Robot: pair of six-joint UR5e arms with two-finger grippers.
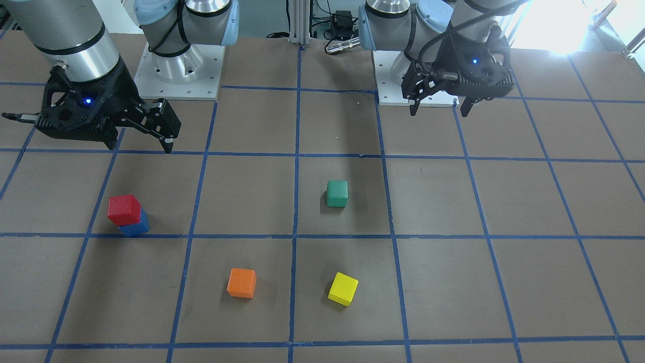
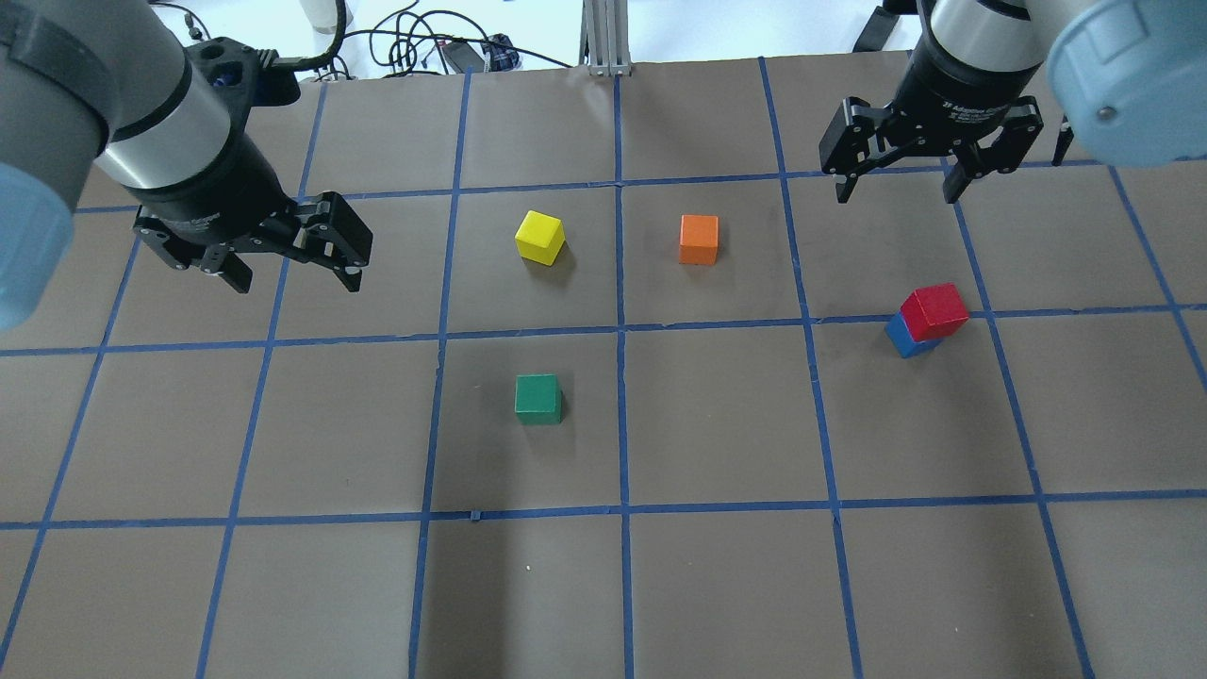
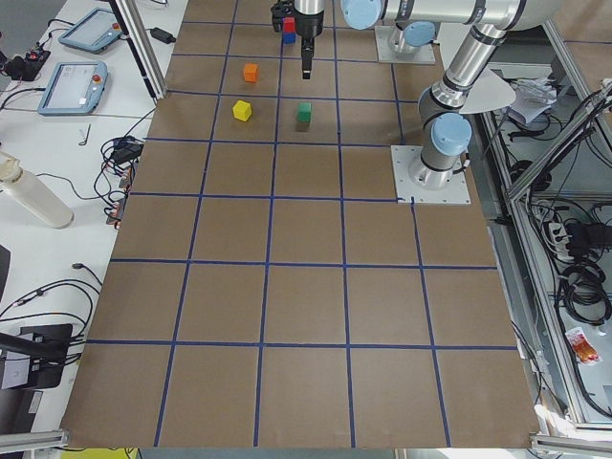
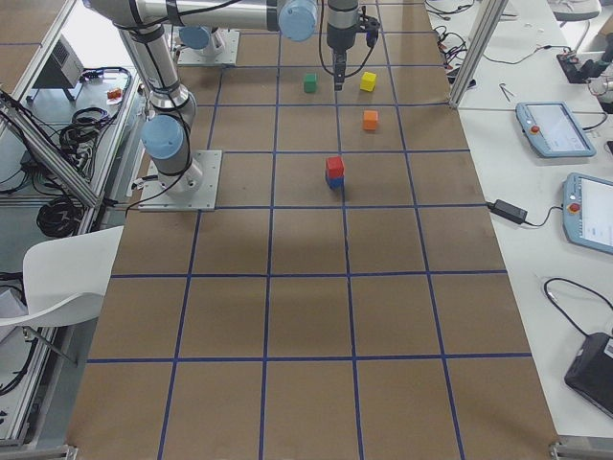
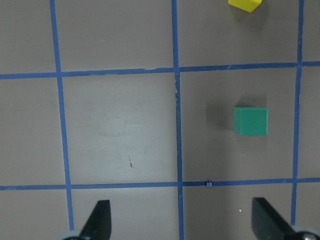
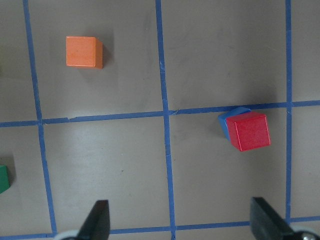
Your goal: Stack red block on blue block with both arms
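The red block [image 2: 934,310] sits on top of the blue block [image 2: 906,338], slightly offset, on the table's right side. The stack also shows in the front view, red block [image 1: 124,209] on blue block [image 1: 135,227], and in the right wrist view, red block [image 6: 248,131] on blue block [image 6: 228,118]. My right gripper [image 2: 896,196] is open and empty, raised beyond the stack and apart from it. It also shows in the front view [image 1: 141,146]. My left gripper [image 2: 297,283] is open and empty, raised over the left side, on the right in the front view [image 1: 439,111].
A green cube [image 2: 538,398], a yellow cube [image 2: 539,236] and an orange cube [image 2: 699,239] lie apart near the table's middle. The brown table has a blue tape grid [image 2: 620,330]. The arm bases [image 1: 179,75] stand at the robot's edge.
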